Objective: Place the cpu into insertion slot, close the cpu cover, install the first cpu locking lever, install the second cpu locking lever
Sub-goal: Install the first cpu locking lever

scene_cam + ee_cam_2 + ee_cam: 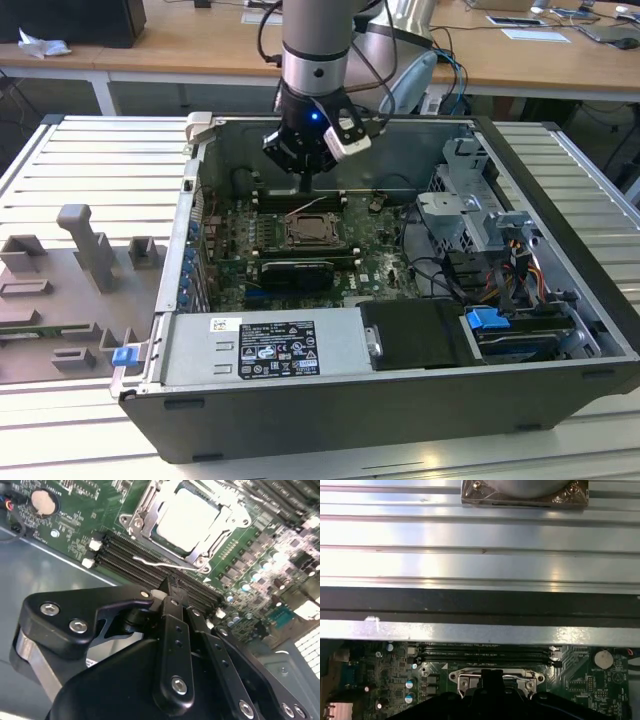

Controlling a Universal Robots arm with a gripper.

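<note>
**Desk:** Exterior view?

**Photographer:** Open computer case (350, 425) on a ribbed table. Gripper (303, 182) hanging low inside, just over the far edge of the insertion slot (315, 232).

**Desk:** Second wrist view?

**Photographer:** Fingers (172, 630) drawn together, with nothing seen between them. Just ahead, cpu (187, 517) seated pale face up in the socket, cpu cover (142, 525) down around it. Thin wire locking lever (155, 561) lying loose between cover and memory slots (130, 555), apparently unlatched and close by the fingertips.

**Desk:** First wrist view?

**Photographer:** Same socket frame right at the gripper's tip, memory slots just past it, then the case wall and ribbed table beyond.

**Desk:** Risks?

**Photographer:** Most likely a slip. Narrow closed tips against springy wire: could skid off and let it snap back. Pressed off line, could scrape the memory slots or the green board (75, 535). Left short of its hook, would probably leave the cover free to lift off the cpu.
</note>
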